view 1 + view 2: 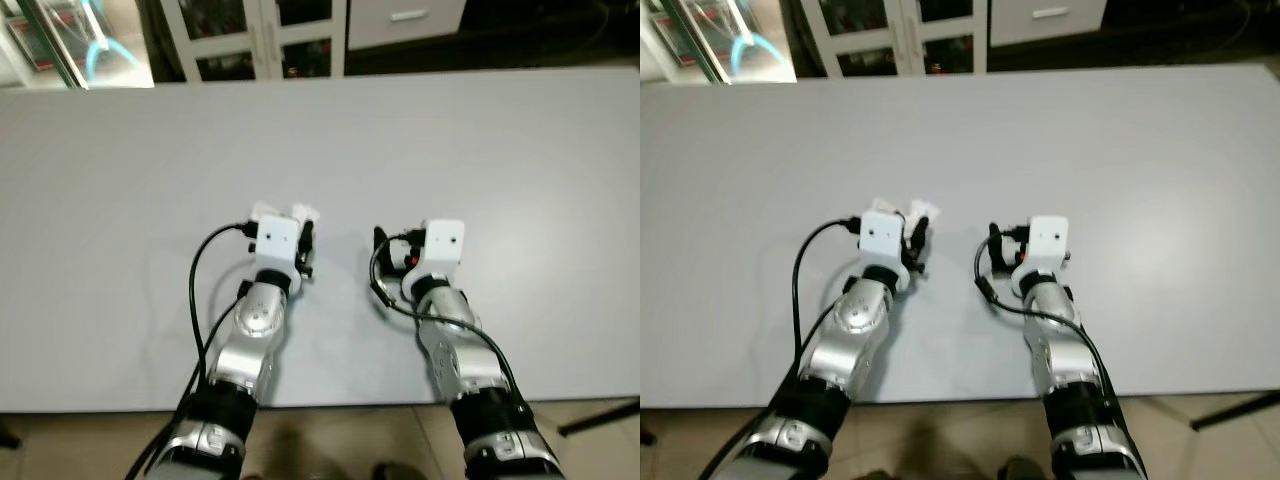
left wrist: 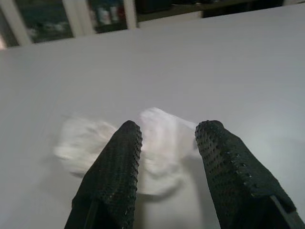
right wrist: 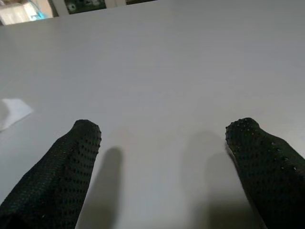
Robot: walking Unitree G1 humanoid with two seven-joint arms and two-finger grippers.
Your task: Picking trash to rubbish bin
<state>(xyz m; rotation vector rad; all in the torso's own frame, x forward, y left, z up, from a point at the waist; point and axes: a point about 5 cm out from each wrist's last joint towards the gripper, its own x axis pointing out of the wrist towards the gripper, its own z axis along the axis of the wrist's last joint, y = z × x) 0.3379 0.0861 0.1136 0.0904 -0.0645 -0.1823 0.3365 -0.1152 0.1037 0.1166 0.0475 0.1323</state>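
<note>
The tissue (image 2: 157, 148) lies on the table (image 1: 450, 130), between the left gripper's (image 2: 167, 143) fingers. The right gripper (image 3: 162, 138) sits just to its right. Cabinets (image 1: 260, 35) stand behind the table.

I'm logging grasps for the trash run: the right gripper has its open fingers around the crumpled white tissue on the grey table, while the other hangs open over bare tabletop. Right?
Not quite: it is the left gripper whose open fingers straddle the crumpled white tissue on the grey table, as the left wrist view shows. The right gripper is the one open over bare tabletop.
</note>
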